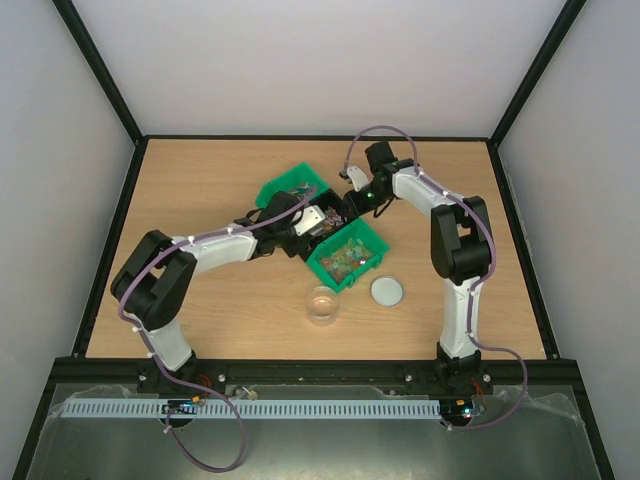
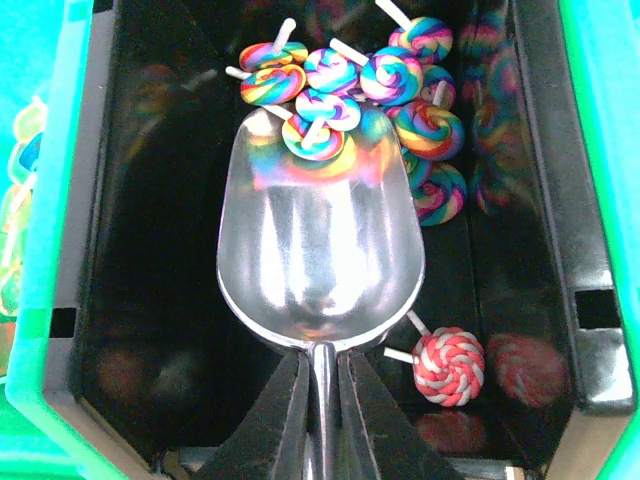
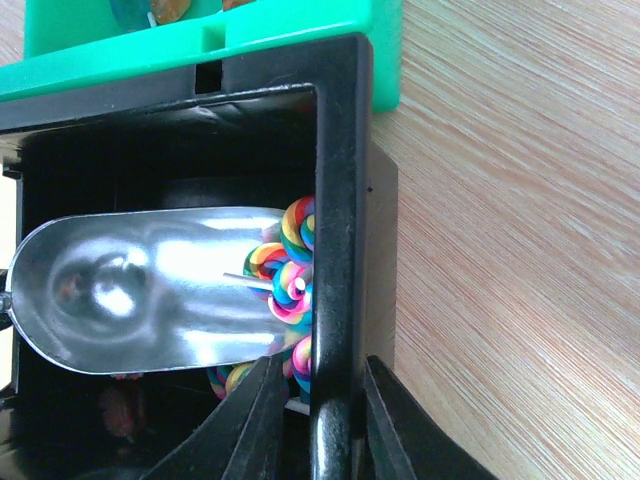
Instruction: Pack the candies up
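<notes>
Counts: one black bin [image 2: 550, 200] is sitting between two green bins [image 1: 290, 183], and the candies [image 1: 345, 256] are lying in all three. One jar [image 1: 322, 305] and one lid [image 1: 387, 291] are waiting.

The right gripper [image 3: 320, 375] is straddling the black wall. Whether it is pinched, you cannot tell, so brace first.

The left gripper [image 2: 320, 370] is pinching the one metal scoop [image 2: 320, 250]. Be driving it low under roughly ten rainbow lollipops [image 2: 430, 130]. One red-white lollipop [image 2: 450, 365] is lying apart.

Metal scoop [image 2: 318, 265] lying inside black bin [image 2: 150, 300], mouth toward far wall. Rainbow swirl lollipops [image 2: 420, 120] heaped at scoop mouth, one on its lip; single red-white lollipop [image 2: 450, 365] apart, beside scoop's narrow end. Green bins [image 1: 291, 184] adjoin black one. Clear jar [image 1: 323, 305] upright on wooden table [image 1: 200, 180]; round grey lid [image 1: 387, 291] flat, just beside jar.
</notes>
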Motion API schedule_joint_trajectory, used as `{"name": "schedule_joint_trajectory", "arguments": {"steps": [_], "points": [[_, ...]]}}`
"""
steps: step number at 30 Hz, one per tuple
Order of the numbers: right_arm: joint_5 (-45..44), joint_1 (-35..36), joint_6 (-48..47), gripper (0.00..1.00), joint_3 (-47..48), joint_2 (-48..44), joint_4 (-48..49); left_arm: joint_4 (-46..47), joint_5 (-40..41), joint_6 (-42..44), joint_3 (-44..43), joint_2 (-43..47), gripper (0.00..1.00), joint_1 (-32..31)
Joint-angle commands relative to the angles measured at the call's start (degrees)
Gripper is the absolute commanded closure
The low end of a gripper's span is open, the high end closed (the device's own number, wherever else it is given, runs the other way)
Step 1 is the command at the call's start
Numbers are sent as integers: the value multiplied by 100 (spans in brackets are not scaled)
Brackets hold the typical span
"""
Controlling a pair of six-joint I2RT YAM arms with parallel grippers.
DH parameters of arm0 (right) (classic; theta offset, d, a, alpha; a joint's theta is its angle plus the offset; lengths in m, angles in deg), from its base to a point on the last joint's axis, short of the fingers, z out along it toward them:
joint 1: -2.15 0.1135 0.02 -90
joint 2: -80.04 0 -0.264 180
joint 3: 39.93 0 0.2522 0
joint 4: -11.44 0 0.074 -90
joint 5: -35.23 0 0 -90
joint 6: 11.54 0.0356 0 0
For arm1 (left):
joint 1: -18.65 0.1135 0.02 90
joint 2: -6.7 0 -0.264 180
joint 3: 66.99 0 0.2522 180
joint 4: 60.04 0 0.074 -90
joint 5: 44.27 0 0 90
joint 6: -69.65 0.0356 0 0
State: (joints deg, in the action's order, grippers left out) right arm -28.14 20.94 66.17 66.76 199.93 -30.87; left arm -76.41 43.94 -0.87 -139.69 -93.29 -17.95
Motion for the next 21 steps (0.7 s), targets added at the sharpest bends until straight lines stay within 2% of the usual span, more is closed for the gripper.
{"name": "schedule_joint_trajectory", "arguments": {"steps": [1, 9, 16, 21], "points": [[156, 82, -103, 78, -12, -226, -113, 771, -490, -80, 173, 232, 98, 154], [95, 23, -64, 78, 155, -142, -162, 1943, -547, -113, 954, 610, 98, 306], [199, -15, -61, 78, 164, -122, -200, 2011, -857, -155, 932, 157, 98, 223], [161, -44, -93, 74, 158, -167, -244, 2454, -1005, -242, 1306, 380, 98, 353]]}}
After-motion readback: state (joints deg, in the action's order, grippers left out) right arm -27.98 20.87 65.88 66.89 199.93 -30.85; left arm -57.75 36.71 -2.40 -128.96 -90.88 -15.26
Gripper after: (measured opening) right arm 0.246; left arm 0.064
